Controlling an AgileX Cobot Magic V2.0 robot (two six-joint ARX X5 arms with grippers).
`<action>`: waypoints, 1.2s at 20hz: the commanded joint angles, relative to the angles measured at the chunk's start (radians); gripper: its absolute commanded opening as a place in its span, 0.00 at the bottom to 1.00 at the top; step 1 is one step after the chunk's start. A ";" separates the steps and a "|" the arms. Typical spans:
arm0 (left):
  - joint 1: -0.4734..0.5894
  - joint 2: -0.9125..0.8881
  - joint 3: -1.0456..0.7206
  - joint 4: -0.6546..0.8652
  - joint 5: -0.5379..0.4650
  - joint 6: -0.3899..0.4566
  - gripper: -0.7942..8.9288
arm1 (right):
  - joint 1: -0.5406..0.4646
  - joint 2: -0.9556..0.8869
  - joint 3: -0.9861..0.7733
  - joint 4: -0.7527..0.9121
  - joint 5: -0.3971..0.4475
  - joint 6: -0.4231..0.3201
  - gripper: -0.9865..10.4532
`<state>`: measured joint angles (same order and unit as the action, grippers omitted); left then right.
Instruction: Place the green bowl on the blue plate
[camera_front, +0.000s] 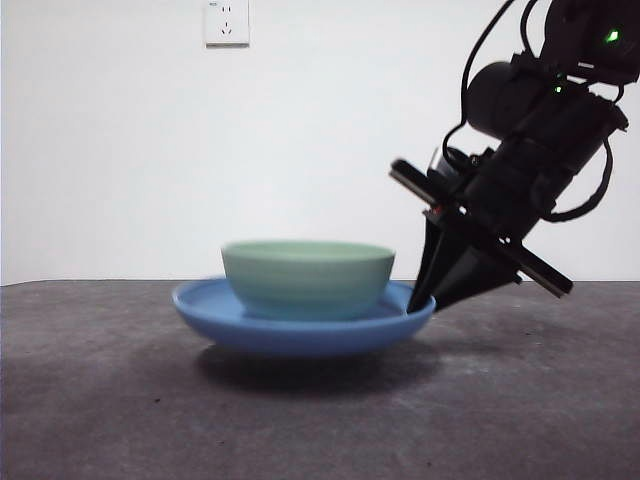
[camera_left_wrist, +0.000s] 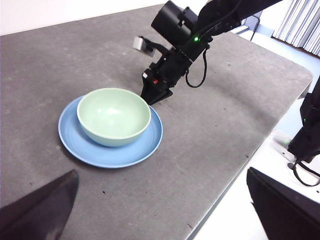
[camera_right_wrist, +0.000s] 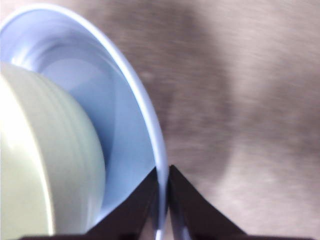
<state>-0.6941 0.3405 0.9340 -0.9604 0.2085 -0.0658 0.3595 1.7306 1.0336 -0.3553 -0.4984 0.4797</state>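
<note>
The pale green bowl (camera_front: 305, 278) (camera_left_wrist: 114, 116) (camera_right_wrist: 45, 165) sits upright inside the wide blue plate (camera_front: 300, 335) (camera_left_wrist: 107, 155) (camera_right_wrist: 120, 125) just above the dark table. My right gripper (camera_front: 418, 300) (camera_left_wrist: 150, 100) (camera_right_wrist: 162, 180) slants down from the upper right and is shut on the plate's rim, one jaw on each side of it. It does not touch the bowl. The plate is raised a little. My left gripper (camera_left_wrist: 161, 174) hangs well back from the plate, open and empty.
A white wall socket (camera_front: 226, 20) is on the wall behind. The table's edge (camera_left_wrist: 240, 175) runs diagonally, with a white surface and a black arm base (camera_left_wrist: 307, 135) beyond it. Bare grey tabletop (camera_front: 120, 400) surrounds the plate.
</note>
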 joint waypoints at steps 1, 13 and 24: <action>-0.006 0.005 0.010 0.012 -0.002 0.001 0.70 | 0.007 0.036 0.024 0.012 0.006 0.019 0.10; -0.006 0.005 0.010 0.012 -0.002 0.001 0.70 | 0.004 0.041 0.024 0.007 0.004 -0.022 0.24; -0.006 0.005 0.010 0.011 -0.002 0.001 0.70 | -0.002 -0.499 0.023 -0.392 0.125 -0.288 0.49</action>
<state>-0.6941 0.3405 0.9340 -0.9604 0.2085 -0.0658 0.3527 1.2449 1.0389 -0.7326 -0.3790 0.2638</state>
